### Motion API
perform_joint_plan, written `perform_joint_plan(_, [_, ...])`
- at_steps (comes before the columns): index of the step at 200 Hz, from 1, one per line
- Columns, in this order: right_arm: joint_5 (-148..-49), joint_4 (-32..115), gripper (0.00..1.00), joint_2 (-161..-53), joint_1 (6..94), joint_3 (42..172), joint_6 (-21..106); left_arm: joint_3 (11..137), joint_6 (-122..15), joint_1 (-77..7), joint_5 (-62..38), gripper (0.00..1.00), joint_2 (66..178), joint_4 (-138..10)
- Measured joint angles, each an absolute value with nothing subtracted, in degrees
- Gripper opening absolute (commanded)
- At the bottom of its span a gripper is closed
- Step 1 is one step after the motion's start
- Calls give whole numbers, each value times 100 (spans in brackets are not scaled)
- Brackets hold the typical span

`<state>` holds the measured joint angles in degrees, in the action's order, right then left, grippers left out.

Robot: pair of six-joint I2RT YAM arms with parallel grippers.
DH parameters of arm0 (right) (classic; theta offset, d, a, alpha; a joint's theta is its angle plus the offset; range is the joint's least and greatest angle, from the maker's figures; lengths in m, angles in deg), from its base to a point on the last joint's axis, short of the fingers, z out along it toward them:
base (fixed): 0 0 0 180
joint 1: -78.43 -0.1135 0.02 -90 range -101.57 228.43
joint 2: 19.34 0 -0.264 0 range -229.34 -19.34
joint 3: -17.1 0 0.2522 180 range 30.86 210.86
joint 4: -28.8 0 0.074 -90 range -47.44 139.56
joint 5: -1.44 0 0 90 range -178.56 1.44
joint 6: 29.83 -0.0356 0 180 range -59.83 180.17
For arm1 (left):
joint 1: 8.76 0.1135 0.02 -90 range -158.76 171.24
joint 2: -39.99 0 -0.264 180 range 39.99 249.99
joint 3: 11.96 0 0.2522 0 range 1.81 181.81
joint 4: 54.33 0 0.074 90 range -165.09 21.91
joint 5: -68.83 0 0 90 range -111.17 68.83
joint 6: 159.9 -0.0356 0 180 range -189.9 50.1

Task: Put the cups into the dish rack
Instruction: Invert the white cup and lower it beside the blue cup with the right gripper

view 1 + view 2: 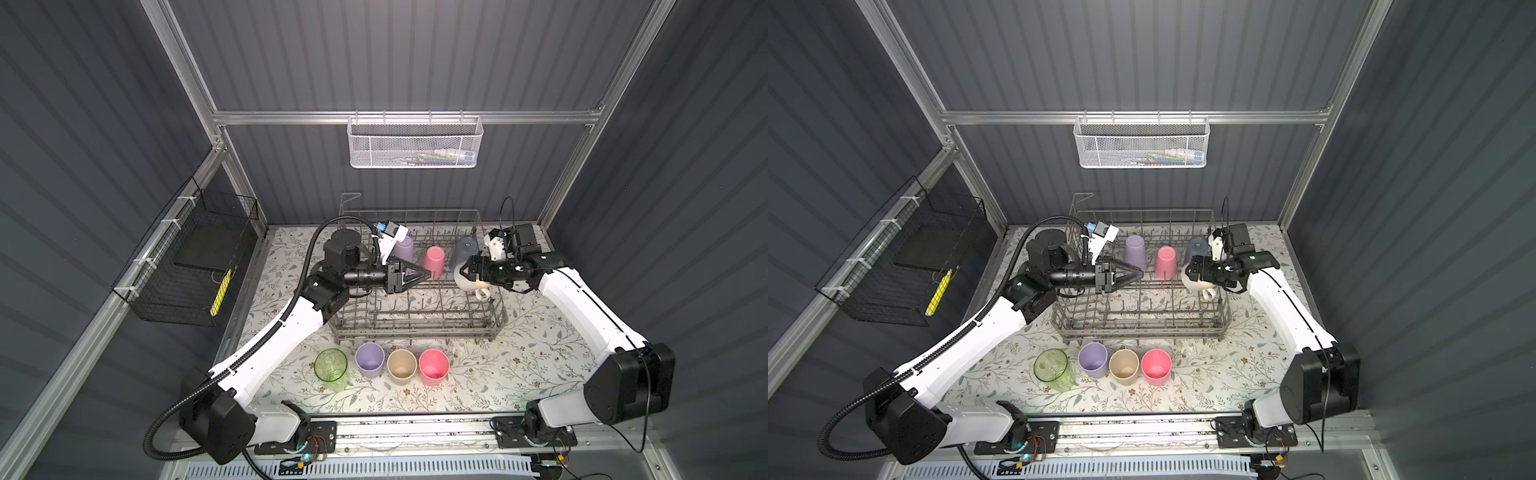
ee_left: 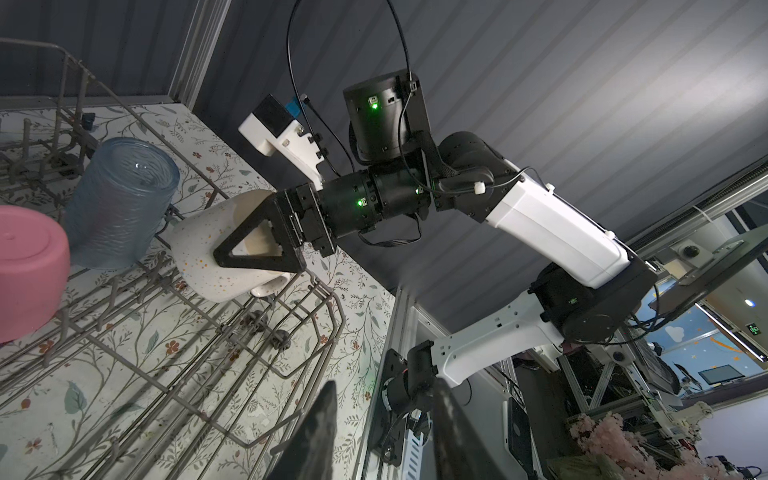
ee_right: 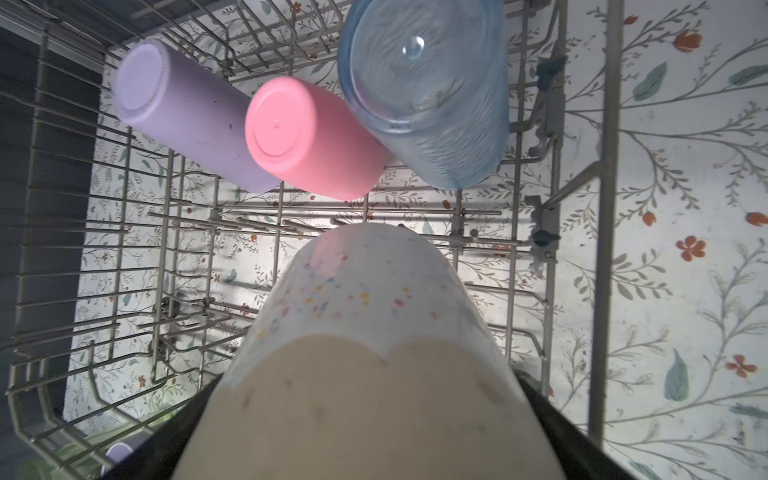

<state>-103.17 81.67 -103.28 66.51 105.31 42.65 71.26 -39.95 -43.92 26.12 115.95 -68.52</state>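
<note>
One cream cup within right tool

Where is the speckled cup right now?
In both top views the speckled cup is held by the right gripper at the right side of the rack, just in front of the upturned blue cup.
</note>
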Motion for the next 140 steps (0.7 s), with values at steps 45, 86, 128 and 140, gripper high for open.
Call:
perform_joint_plan(45, [-9930,8191,26,-10614,6596,10678,4265,7106,-4108,-4392,2614,38,11584,-6946])
perform_joint_plan(86, [-9697,8226,26,-10879,6513,10695,4261,7106,-4189,-4392,2616,38,11584,-7012])
perform_joint_plan(128, [-9489,8261,26,-11097,6421,10805,4259,7106,-4259,-4392,2616,38,11584,-7068])
perform_joint_plan(140, [-9426,8268,27,-11146,6384,10831,4256,7106,-4277,-4392,2616,37,11584,-7088])
